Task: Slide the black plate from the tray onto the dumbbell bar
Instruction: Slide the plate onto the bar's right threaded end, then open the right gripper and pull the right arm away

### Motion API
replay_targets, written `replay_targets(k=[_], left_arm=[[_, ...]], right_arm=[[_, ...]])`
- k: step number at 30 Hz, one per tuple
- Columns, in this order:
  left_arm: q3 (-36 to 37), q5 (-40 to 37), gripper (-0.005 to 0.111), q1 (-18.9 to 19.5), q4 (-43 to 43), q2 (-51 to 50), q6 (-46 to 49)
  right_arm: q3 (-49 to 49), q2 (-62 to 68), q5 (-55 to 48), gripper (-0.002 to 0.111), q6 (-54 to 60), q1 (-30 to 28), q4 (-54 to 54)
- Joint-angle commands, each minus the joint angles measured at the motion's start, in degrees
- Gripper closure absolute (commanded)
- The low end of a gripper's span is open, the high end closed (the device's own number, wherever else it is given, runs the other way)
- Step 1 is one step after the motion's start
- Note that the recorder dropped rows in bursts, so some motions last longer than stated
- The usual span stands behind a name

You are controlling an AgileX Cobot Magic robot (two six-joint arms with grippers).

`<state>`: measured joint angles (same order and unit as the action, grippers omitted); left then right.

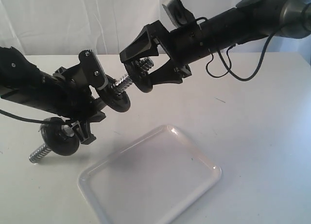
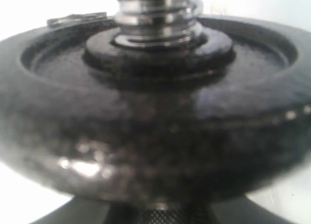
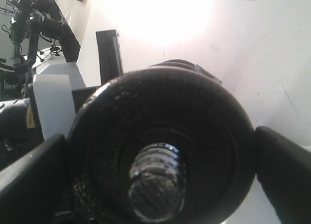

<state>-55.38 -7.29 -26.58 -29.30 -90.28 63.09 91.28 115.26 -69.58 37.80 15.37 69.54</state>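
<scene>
The dumbbell bar (image 1: 121, 82) hangs tilted above the table, with my left gripper (image 1: 90, 100) shut on its middle. Two black discs sit on it, one near the low end (image 1: 60, 139) and one above the left gripper (image 1: 119, 101). That upper disc (image 2: 146, 136) fills the left wrist view, with the bar's thread (image 2: 155, 15) rising from it. My right gripper (image 1: 136, 71) is shut on the black plate (image 1: 142, 80), its fingers (image 3: 284, 175) against the rim. The plate (image 3: 194, 112) is threaded on the bar's upper end, whose tip (image 3: 158, 185) pokes through the centre hole. The white tray (image 1: 160, 180) lies empty.
The bar's lower threaded end (image 1: 38, 154) reaches close to the white tabletop. A black cable (image 1: 228, 71) loops under the right arm. A white curtain hangs behind the table.
</scene>
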Motion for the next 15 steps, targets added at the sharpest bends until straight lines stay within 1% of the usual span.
replay_targets(k=[1,2,3,15], left_arm=[[-2.4,6.1,0.107,-0.1,-3.2,3.6,0.3],[-2.4,6.1,0.107,-0.1,-3.2,3.6,0.3],[-2.4,6.1,0.107,-0.1,-3.2,3.6,0.3],[-2.4,6.3,0.107,-0.1,-3.2,3.6,0.3]], right_arm=[[0.6,-0.8,-0.4,0.017,0.9,-0.6,5.1],[0.6,-0.8,-0.4,0.011,0.9,-0.6,5.1],[0.6,-0.8,-0.4,0.009,1.0,-0.6,5.1],[0.6,-1.0,-0.4,0.008,1.0,-0.6,5.4]])
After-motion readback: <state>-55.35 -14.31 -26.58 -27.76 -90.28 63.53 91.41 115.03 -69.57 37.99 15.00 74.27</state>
